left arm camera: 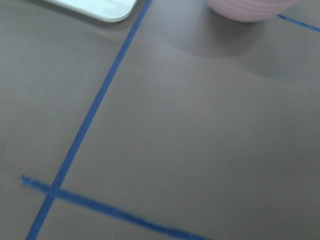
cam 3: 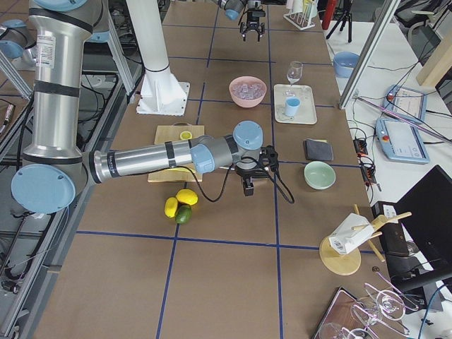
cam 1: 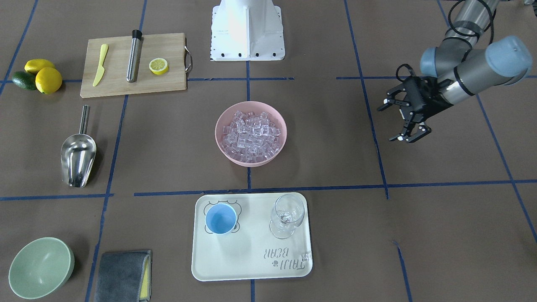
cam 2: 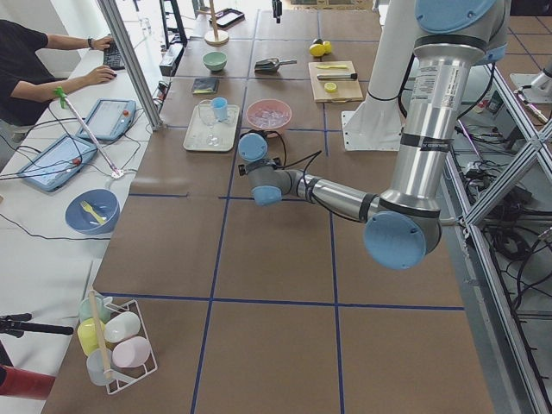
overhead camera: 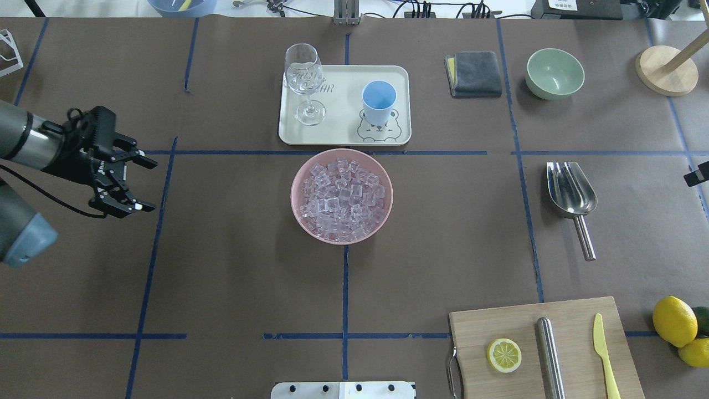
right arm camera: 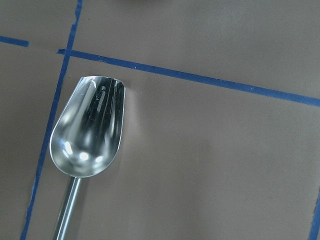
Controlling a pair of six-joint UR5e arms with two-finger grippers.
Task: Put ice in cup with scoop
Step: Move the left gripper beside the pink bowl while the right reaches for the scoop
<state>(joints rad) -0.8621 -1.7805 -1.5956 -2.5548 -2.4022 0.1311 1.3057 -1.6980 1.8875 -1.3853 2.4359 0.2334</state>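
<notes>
Left gripper [overhead camera: 150, 186] spread, empty.

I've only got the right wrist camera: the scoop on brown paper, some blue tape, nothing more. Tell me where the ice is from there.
Observer: The ice fills a pink bowl at the table's middle, on the robot's left of the scoop, with bare paper between them.
Operator: Now give me the cup.
Observer: The cup stands upright and empty on a white tray just beyond the bowl, beside a wine glass.
Operator: Report the left arm.
Observer: The left gripper hangs open and empty above the paper, well off to the bowl's left.
</notes>
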